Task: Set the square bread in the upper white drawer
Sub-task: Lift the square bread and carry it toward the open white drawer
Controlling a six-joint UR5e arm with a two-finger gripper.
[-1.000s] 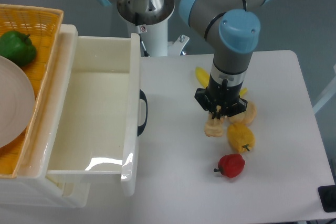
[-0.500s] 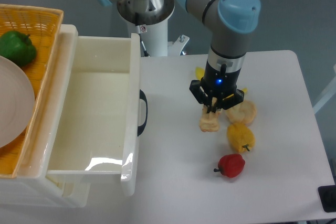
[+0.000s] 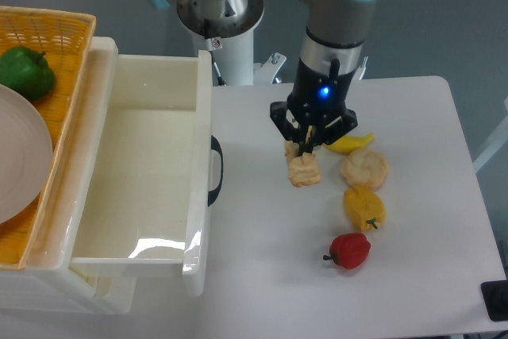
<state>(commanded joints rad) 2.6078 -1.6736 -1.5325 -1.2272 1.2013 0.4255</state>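
My gripper (image 3: 305, 148) is shut on the square bread (image 3: 302, 168), a small pale tan lumpy piece that hangs from the fingers above the table, right of the drawer's handle. The upper white drawer (image 3: 151, 260) is pulled open at the left, deep and glossy, with a black handle (image 3: 216, 171) on its front. Its inside shows no objects. The gripper is about a hand's width right of the drawer front.
A rounder pale bun (image 3: 363, 168), a yellow pepper (image 3: 363, 207), a red pepper (image 3: 349, 250) and a banana (image 3: 349, 144) lie on the table right of the gripper. An orange woven basket (image 3: 59, 29) with a green pepper (image 3: 25, 73) and a plate (image 3: 17, 164) sits left of the drawer.
The gripper has lifted the square bread off the table and carried it left and back, away from the bun and the yellow pepper, toward the drawer. The banana is still partly hidden.
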